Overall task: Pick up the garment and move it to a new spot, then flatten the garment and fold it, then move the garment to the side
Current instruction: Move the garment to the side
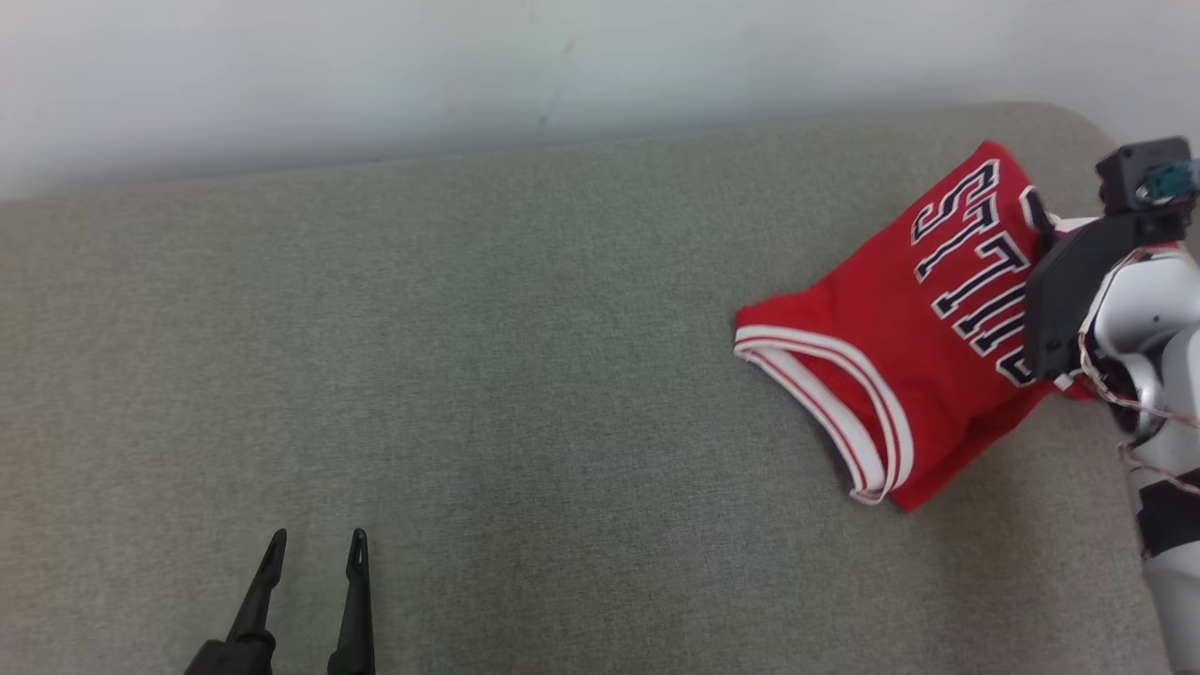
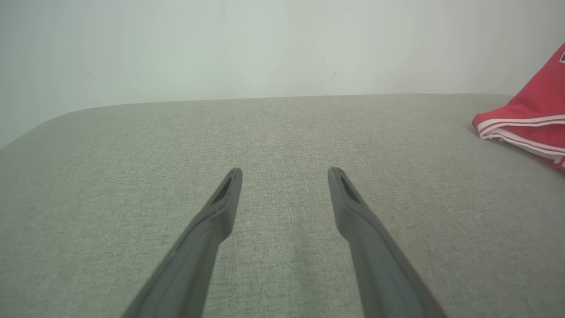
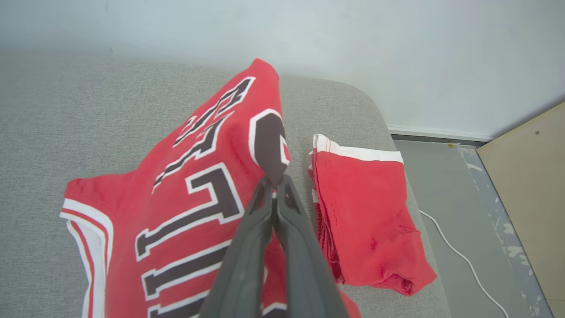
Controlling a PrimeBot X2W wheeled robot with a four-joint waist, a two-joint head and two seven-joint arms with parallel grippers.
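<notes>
Garment [image 1: 891, 375] count is two. One is a red sleeveless jersey with dark, white-edged letters and white-and-red striped trim at the armhole. It lies folded at the right edge of the head view, on the grey cushion [image 1: 469, 375], and shows at the far right of the left wrist view [image 2: 534, 110]. Two claws are in sight. The right claw [image 3: 273, 183] is pinched tight on a fold of the garment [image 3: 190, 190] at mid-frame, lifting the cloth into a peak. The left claw [image 1: 317, 539], lower left, is spread wide and holds nothing, its fingers over bare cushion [image 2: 284, 172]. One more red cloth [image 3: 362, 207] with a white band lies just right of the jersey. One white cable [image 3: 459, 254] runs across the floor.
</notes>
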